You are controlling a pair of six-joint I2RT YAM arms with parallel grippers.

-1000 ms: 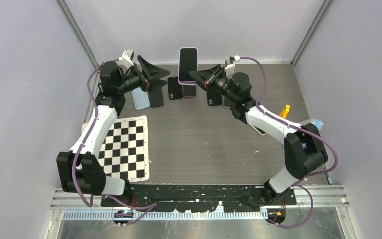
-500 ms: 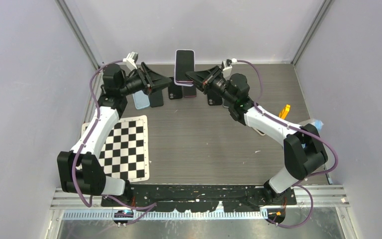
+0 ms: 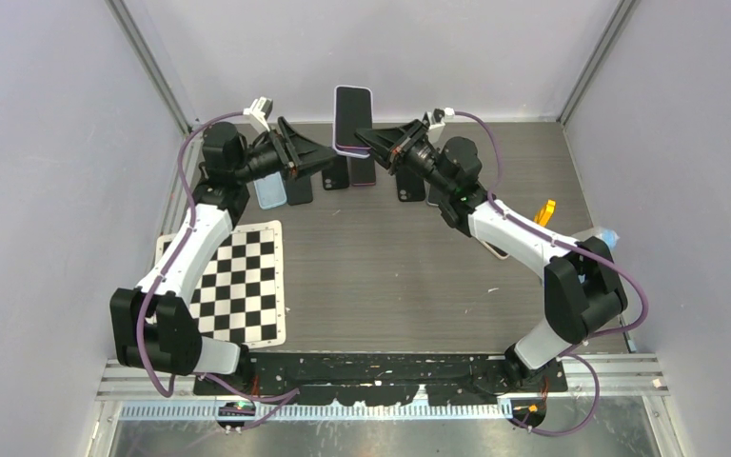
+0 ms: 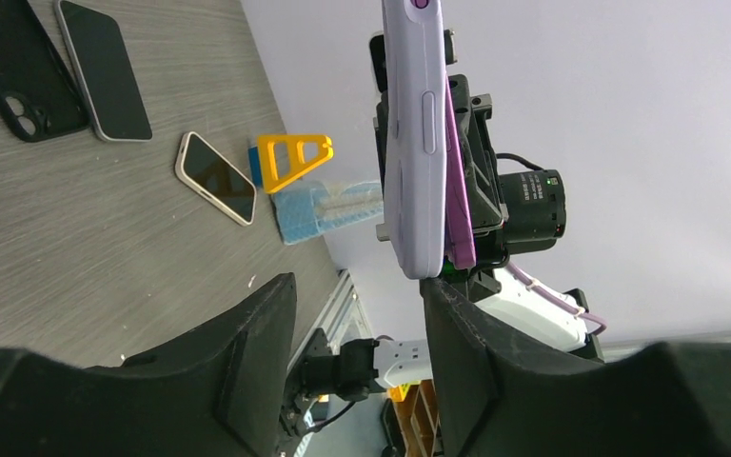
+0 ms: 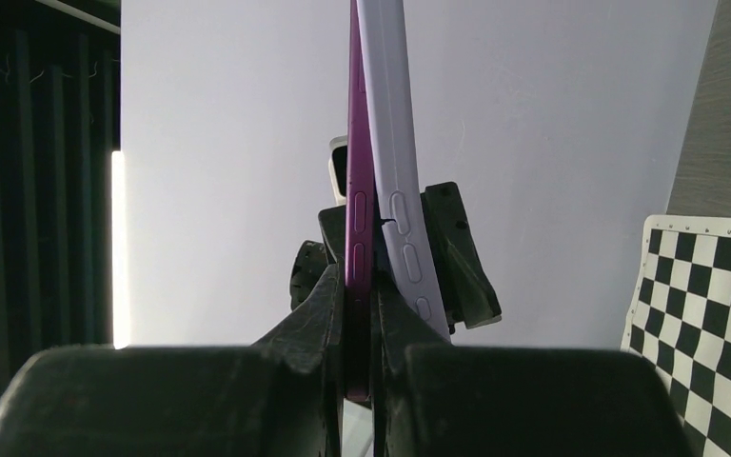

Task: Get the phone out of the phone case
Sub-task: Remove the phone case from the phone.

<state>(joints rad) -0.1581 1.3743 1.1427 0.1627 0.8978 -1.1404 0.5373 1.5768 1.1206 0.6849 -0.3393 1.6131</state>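
— While we look down from above, we see the right gripper (image 5: 360, 286) holding the phone (image 5: 357, 143) in the air over the far part of the counter (image 3: 390, 276), between the two arms. Do we call it clenched?

— We do. In its own wrist view, both fingers pinch the near end of the magenta phone, which stands upright between them.

— And the phone case (image 5: 392, 114)?

— We see the lilac case only partly on. At the far end, case and phone lie together. Toward the gripper they spread apart, and one finger sits in the gap (so the grip is on the phone alone, as far as we can tell).

— What about the left gripper (image 4: 357, 286)?

— We find it released, its fingers standing apart with nothing between them. The free end of the case hangs right at the tip of one finger (image 4: 457, 324). We cannot tell whether they touch.

— Anything below?

— We see other handsets and a black case (image 4: 19, 86) lying flat on the counter. A yellow frame (image 4: 295, 152) lies near them, and a checkerboard mat (image 3: 238, 281) sits by the left arm.
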